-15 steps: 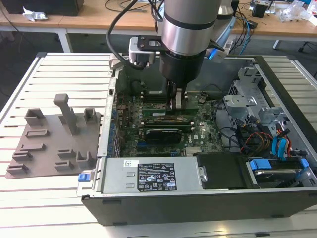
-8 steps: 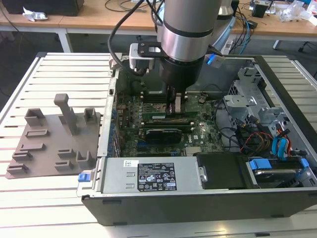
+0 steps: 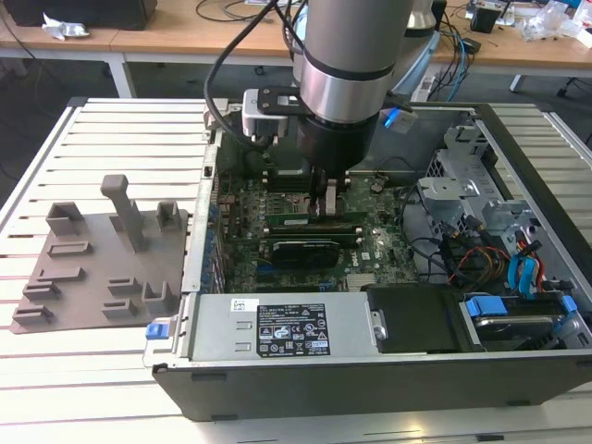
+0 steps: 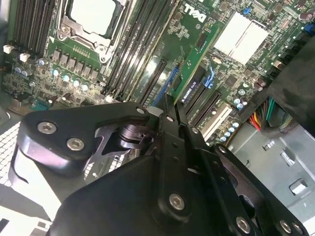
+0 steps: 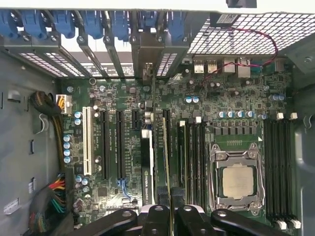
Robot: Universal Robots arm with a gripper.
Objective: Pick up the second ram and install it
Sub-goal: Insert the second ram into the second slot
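Your gripper (image 5: pixel 171 209) has its fingers pinched together on the second ram (image 5: pixel 166 167), holding the thin green stick on edge right above the motherboard (image 5: pixel 123 98), between the black graphics card (image 5: pixel 146 172) and the empty memory slots (image 5: pixel 194 157) beside the CPU socket (image 5: pixel 237 179). I'd guess the stick is light and stiff but easy to crack or flex if it goes in crooked, with slick flat faces. So keep your hold on the top edge near the middle, pads on the bare board rather than the chips.
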